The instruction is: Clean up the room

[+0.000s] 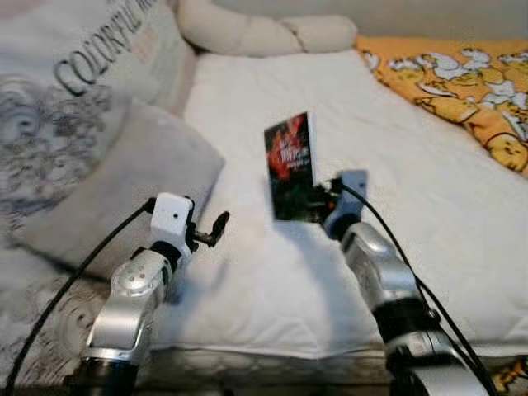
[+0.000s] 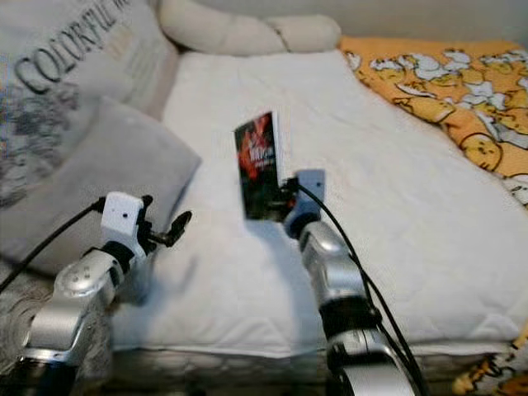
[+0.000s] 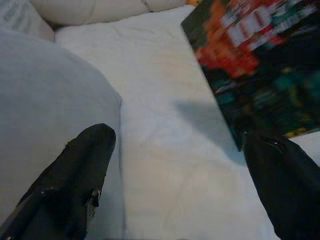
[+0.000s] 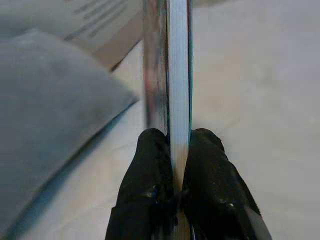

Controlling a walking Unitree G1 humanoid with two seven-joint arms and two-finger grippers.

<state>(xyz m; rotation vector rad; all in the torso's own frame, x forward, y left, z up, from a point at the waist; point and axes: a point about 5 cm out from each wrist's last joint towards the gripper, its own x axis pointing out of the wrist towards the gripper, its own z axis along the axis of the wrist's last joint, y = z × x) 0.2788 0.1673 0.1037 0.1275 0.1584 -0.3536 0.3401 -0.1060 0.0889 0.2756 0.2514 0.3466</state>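
Observation:
A book [image 1: 289,165] with a dark cover and red artwork stands upright above the white bed [image 1: 272,280], held by its right edge, near the lower corner. My right gripper [image 1: 318,205] is shut on it; in the right wrist view the two black fingers [image 4: 150,180] pinch the book's white page edge [image 4: 178,90]. My left gripper [image 1: 216,228] hovers open to the left of the book, just in front of the grey pillow [image 1: 124,173]. In the left wrist view its fingers [image 3: 75,180] stand wide apart, with the book's cover [image 3: 260,65] beyond them.
A large printed cushion [image 1: 74,74] leans at the back left. A cream knotted cushion [image 1: 264,33] lies along the head of the bed. An orange cartoon-print blanket [image 1: 462,82] covers the right side. The mattress's front edge [image 1: 272,355] runs just before my arms.

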